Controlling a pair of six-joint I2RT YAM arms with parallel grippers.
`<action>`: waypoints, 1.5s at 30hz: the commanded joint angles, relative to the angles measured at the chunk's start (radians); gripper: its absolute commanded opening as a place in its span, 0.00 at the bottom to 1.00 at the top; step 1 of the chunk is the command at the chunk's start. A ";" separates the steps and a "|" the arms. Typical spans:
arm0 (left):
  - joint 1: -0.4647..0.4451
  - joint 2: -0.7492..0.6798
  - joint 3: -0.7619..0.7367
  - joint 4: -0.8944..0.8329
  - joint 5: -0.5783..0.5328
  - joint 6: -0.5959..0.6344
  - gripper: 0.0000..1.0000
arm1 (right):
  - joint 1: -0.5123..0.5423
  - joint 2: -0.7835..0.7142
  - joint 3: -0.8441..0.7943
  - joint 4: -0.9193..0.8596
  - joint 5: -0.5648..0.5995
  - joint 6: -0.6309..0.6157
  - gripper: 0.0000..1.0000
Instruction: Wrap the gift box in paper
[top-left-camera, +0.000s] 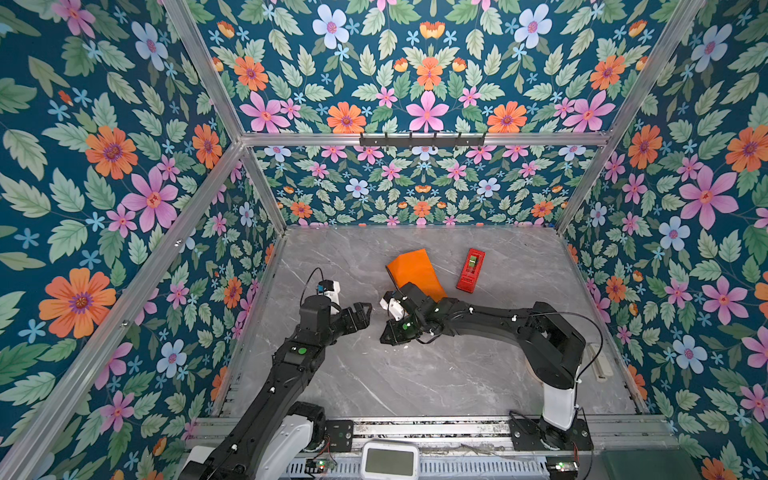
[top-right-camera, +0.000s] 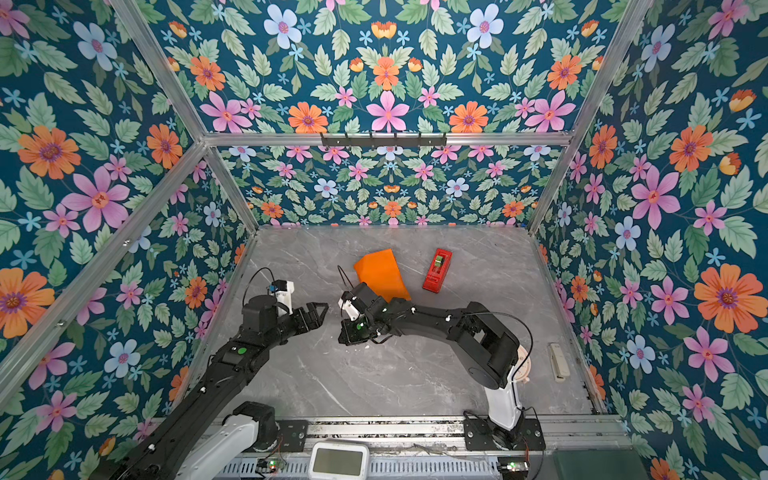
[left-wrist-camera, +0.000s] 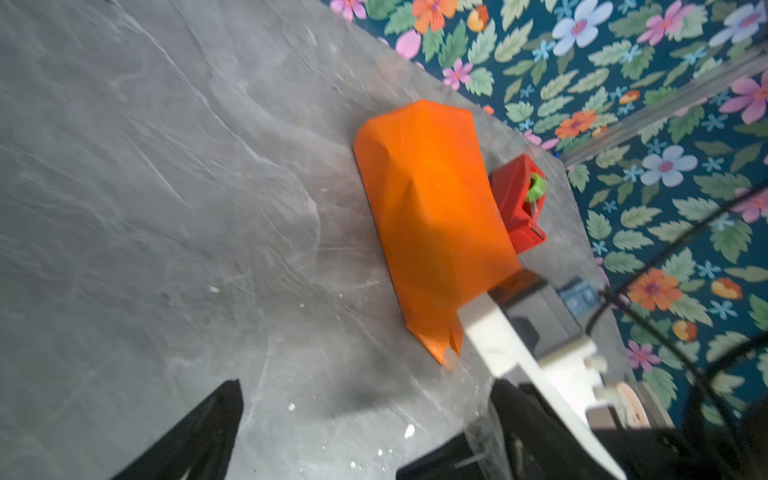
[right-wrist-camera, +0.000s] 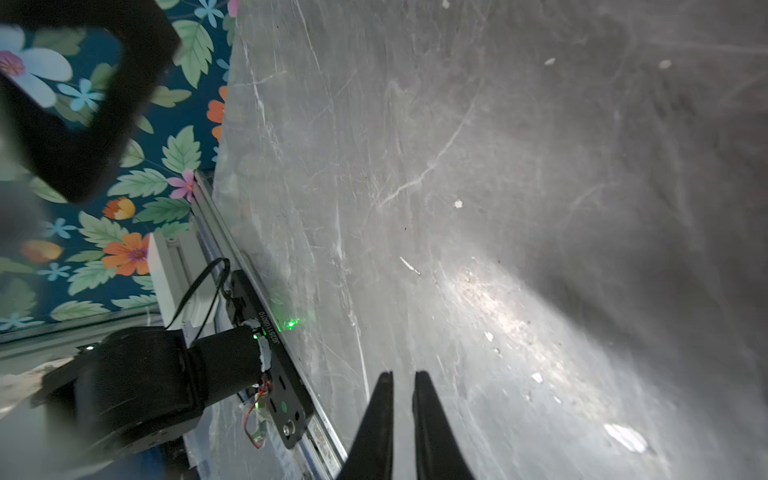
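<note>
Since paper (top-left-camera: 415, 272) lies bundled toward far edge of worktop (top-left-camera: 415, 386) | likely light, slick, crumples: pinch loose end flap | left gripper (top-left-camera: 360, 316) agape | right gripper (right-wrist-camera: 403, 376) closed, empty

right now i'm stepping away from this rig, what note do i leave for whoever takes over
Left hand: open, empty, above the bare table.
Right hand: almost shut, nothing between its fingers, low over the table.
Paper: folded into an orange parcel mid-table, with the red tape dispenser beside it.
Gift box: not visible, presumably inside the parcel.
Done: paper folded round.
Left: the parcel end nearest the arms looks crumpled and loose in the left wrist view; it probably needs folding and taping.
</note>
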 joint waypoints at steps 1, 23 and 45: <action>0.041 0.000 0.013 -0.040 -0.052 0.019 0.95 | 0.004 -0.026 -0.008 -0.097 0.087 -0.042 0.09; -0.447 0.520 0.009 -0.026 -0.665 0.019 0.89 | -0.177 -0.417 -0.338 0.061 0.073 0.001 0.27; -0.557 0.305 0.014 0.025 -0.638 -0.007 0.97 | -0.249 -0.540 -0.436 0.016 0.147 0.042 0.32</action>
